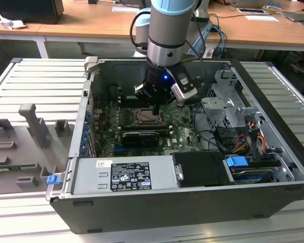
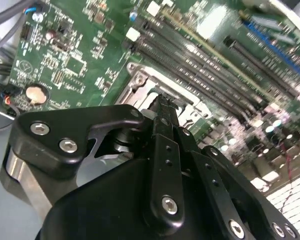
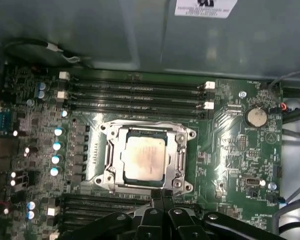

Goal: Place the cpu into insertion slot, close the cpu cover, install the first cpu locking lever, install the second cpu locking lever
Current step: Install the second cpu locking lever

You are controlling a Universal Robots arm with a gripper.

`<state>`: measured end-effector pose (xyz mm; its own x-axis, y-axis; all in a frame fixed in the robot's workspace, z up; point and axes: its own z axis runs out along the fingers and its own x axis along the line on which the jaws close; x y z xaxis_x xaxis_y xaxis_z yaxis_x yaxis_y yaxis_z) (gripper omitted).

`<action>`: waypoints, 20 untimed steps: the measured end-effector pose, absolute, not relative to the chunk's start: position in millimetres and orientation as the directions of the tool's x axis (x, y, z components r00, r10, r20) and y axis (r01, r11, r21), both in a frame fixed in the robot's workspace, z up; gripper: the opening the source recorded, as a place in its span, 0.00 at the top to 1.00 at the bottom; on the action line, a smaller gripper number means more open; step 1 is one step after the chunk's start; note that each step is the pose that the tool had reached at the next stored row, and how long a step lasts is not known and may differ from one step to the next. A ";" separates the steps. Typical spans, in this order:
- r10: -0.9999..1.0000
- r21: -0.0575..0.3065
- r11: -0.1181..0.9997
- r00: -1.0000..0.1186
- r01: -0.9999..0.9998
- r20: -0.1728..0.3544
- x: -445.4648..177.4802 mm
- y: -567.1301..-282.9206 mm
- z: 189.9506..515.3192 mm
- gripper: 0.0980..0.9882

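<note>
- Arm reaches down into the open computer case (image 1: 157, 202); gripper (image 1: 156, 107) sits low over the green motherboard (image 1: 185, 134), at the socket's near edge.
- Gripper (image 3: 162, 196) fingers are pressed together, narrow, nothing between them; tips rest at the 6 o'clock edge of the socket frame in the first wrist view.
- The cpu (image 3: 143, 157) lies flat in the insertion slot (image 3: 182, 160), silvery-beige top visible through the window.
- The cpu cover (image 3: 145, 131) is down over the chip, framing it on all sides.
- Memory slots (image 3: 135, 95) run at 12 o'clock of the socket; coin battery (image 3: 255, 117) at about 2 o'clock.
- Second wrist view: gripper (image 2: 162, 102) tip meets the socket's metal rim; the insertion slot (image 2: 140, 80) is partly hidden behind it.
- Lever positions: cannot tell.
</note>
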<state>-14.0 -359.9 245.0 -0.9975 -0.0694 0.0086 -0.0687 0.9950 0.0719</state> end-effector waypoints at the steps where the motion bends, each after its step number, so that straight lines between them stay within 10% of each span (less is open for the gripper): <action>1: -0.073 0.072 0.995 -0.997 -0.072 0.009 -15.3 -362.1 244.5 0.99; 15: -0.087 0.098 0.991 -0.996 -0.086 0.007 -51.7 -377.5 224.1 0.99; 20: -0.087 0.162 0.983 -0.996 -0.086 0.001 -60.1 -388.0 222.6 0.99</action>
<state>-60.1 -388.0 222.6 -0.9962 -0.0873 0.0008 -0.0861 0.9831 0.1617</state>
